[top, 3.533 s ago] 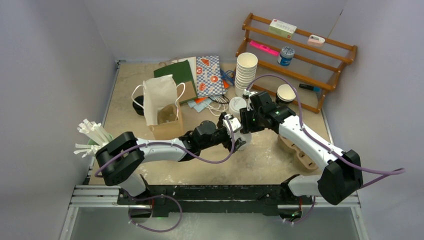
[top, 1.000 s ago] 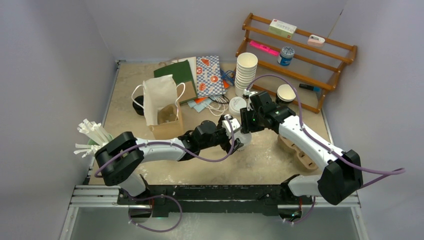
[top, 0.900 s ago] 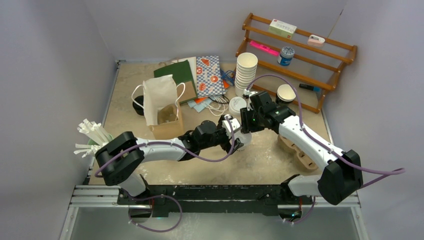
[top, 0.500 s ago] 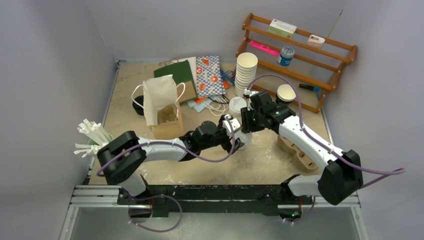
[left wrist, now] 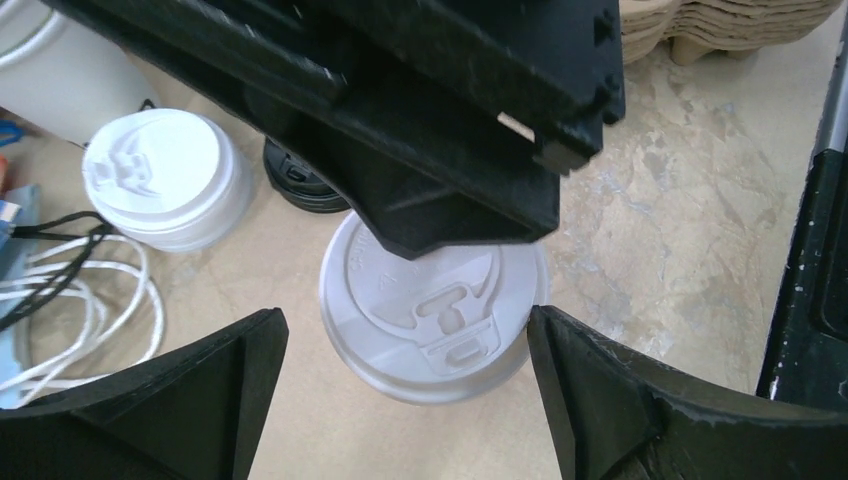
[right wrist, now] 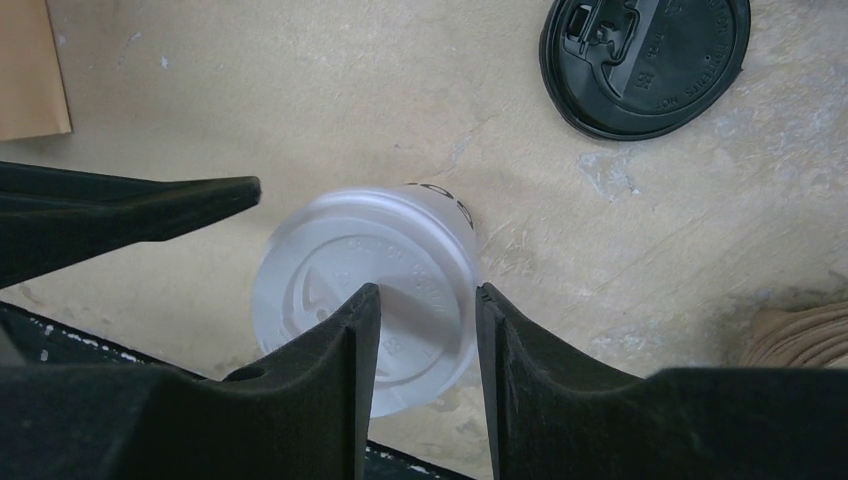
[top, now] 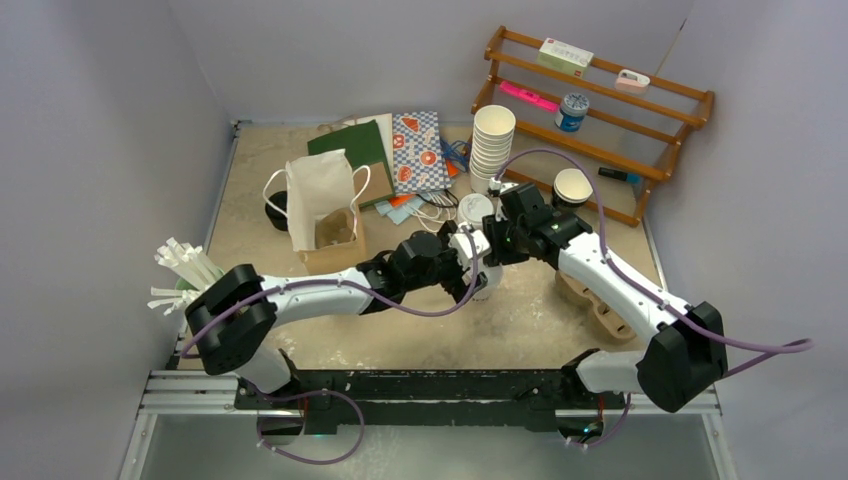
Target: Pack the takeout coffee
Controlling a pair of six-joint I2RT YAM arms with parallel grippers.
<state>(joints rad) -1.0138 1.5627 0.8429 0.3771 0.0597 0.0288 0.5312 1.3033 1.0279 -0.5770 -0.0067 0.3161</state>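
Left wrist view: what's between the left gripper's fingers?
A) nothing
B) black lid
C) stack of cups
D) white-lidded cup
D: the white-lidded cup sits upright in the gap of the left gripper, whose jaws stand wide on either side of it.

On my overhead feed I see a wooden rack (top: 706, 108) at the back right, holding a white box (top: 565, 55), a pink marker (top: 528, 96) and a blue-lidded jar (top: 572, 110). Just left of it stands a tall stack of white cups (top: 492, 145). A dark lidless cup (top: 571, 187) with a white inside sits by the rack's foot. A green bag (top: 350, 145) and a patterned bag (top: 418, 150) lie flat at the back. Nearer me, a white paper bag (top: 318, 195) stands beside an open brown bag (top: 335, 245). White straws (top: 185, 270) fan out at the left edge. Moulded cardboard carriers (top: 610, 322) lie on the table (top: 540, 320) at the right.
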